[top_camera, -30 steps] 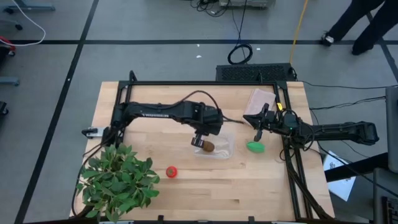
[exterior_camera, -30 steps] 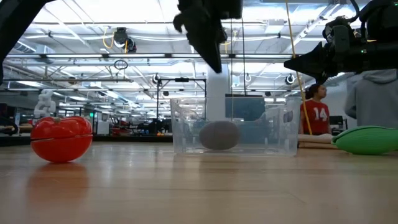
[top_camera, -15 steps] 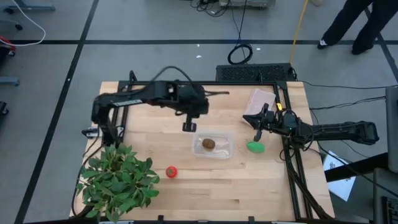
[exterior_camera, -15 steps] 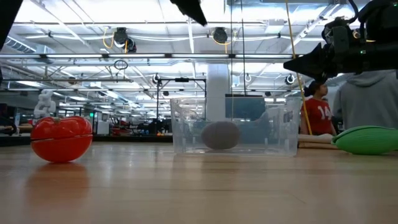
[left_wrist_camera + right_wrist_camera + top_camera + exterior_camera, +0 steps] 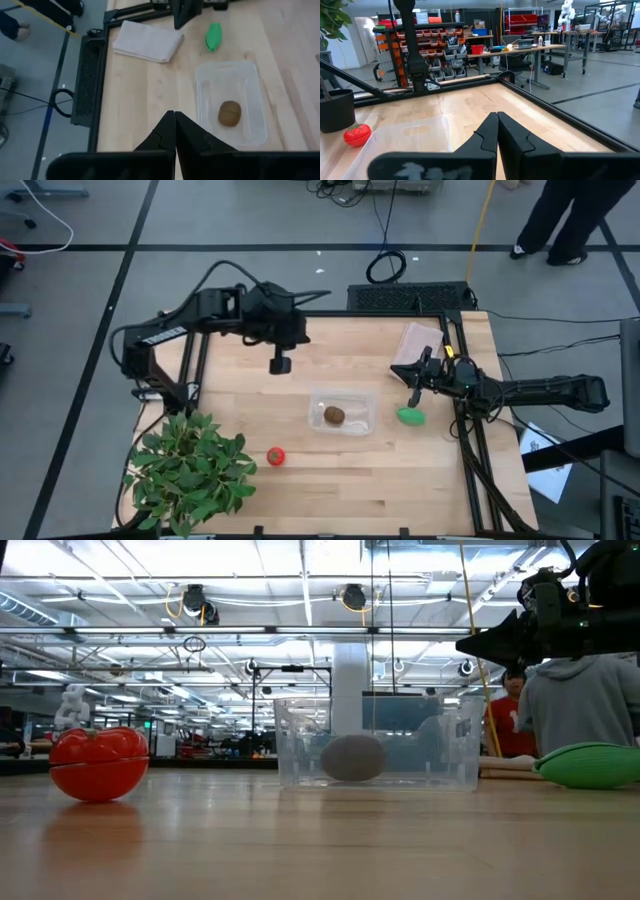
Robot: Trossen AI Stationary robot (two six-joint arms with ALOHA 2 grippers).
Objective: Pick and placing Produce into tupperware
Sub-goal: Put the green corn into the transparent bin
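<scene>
Tabletop: green piece lengthwise left-right.

Robotics lab: parts-bin shelves, workbenches

In the low view, the green piece is cut off by the picture's edge at 3 o'clock, and only part of the right end effector shows, its arm running out of frame at 2 o'clock. A person behind it is half hidden by that arm. Seen through the tupperware, the kiwi looks dull and blurred. In the high view, the plant hides the bench corner at 7 o'clock, and a person at 1 o'clock is cut off at the top. In the right wrist view, the tomato is large enough to show detail.
</scene>
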